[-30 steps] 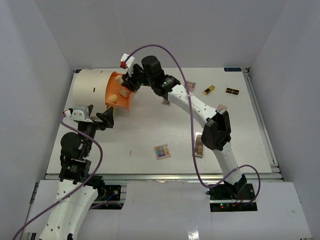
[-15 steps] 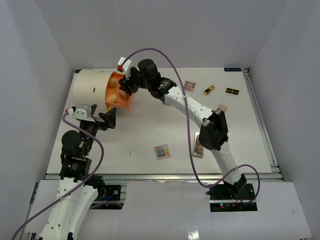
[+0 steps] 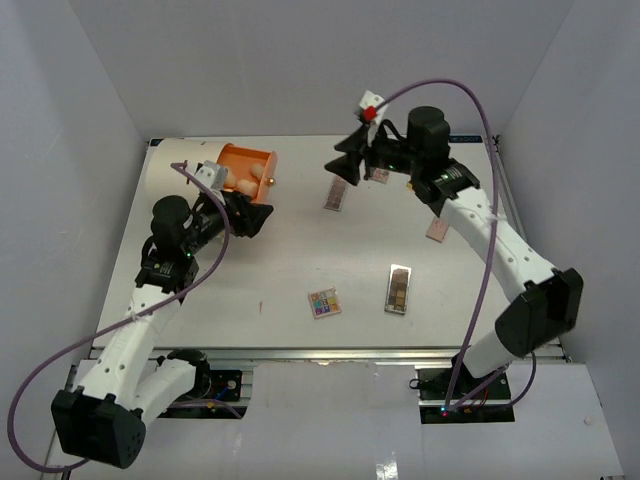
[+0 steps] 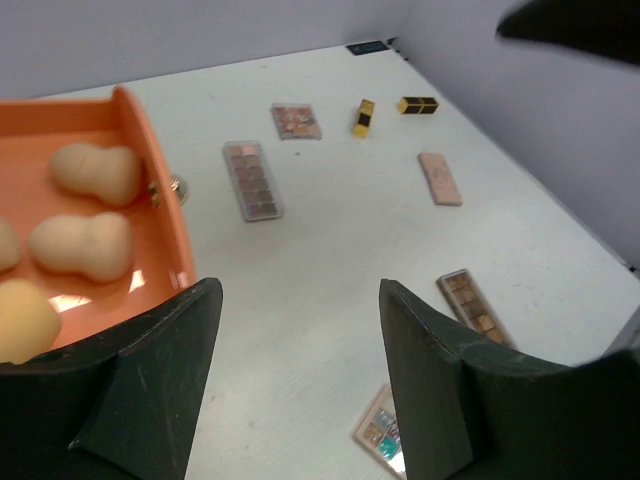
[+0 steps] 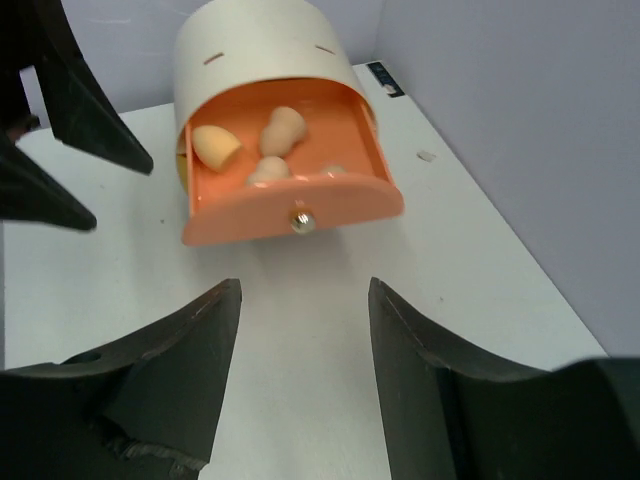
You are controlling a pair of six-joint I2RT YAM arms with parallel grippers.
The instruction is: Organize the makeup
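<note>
The makeup is spread over the white table. Four tan sponges (image 4: 82,245) lie in the open orange drawer (image 3: 246,160). A long palette (image 3: 335,197) lies mid-table, and another brown one (image 3: 398,289) lies nearer the front beside a colourful square palette (image 3: 323,303). A flat pink piece (image 3: 438,229) sits to the right. The gold-black lipstick (image 4: 362,116), the black-gold compact (image 4: 417,104) and a small palette (image 4: 296,120) lie at the back. My left gripper (image 3: 255,215) is open and empty just in front of the drawer. My right gripper (image 3: 340,165) hovers open and empty, right of the drawer.
The big cream cylinder (image 3: 175,165) holding the drawer lies at the back left. White walls close in the table on three sides. A brass knob (image 5: 298,217) sticks out of the drawer front.
My right gripper has pulled back out of the drawer and swung right, opening wider. My left arm has come forward to the drawer's front, its jaws narrowing a little. The drawer stands as far out as before.
</note>
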